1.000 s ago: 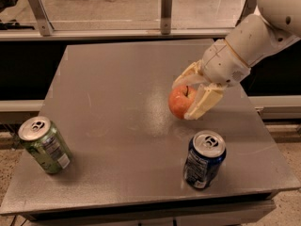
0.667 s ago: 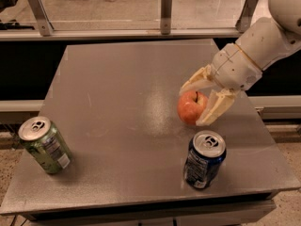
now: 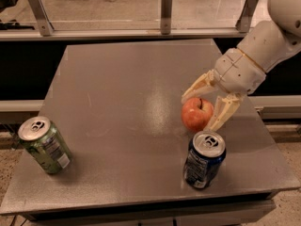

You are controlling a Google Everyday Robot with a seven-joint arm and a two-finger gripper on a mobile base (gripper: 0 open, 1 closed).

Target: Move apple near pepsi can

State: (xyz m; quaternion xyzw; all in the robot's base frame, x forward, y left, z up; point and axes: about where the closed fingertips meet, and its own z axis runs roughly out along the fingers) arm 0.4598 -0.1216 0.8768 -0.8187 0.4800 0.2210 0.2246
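The red-orange apple (image 3: 196,113) is held just above the grey table (image 3: 117,102) at the right, just behind the pepsi can (image 3: 203,159), a dark blue can with a silver top that stands upright near the front right edge. My gripper (image 3: 199,113) reaches in from the right on a white arm. Its two cream fingers (image 3: 222,112) are spread to either side of the apple, with the tips at the apple's sides. The jaws are closed around it.
A green can with a silver top (image 3: 44,145) stands tilted near the front left corner. A glass barrier with metal posts (image 3: 165,6) runs along the back. The table's right edge is some way from the apple and the blue can.
The gripper carried the apple to the right and down toward the blue can. The apple is now held just above the table at the fingertips instead of deep between the fingers.
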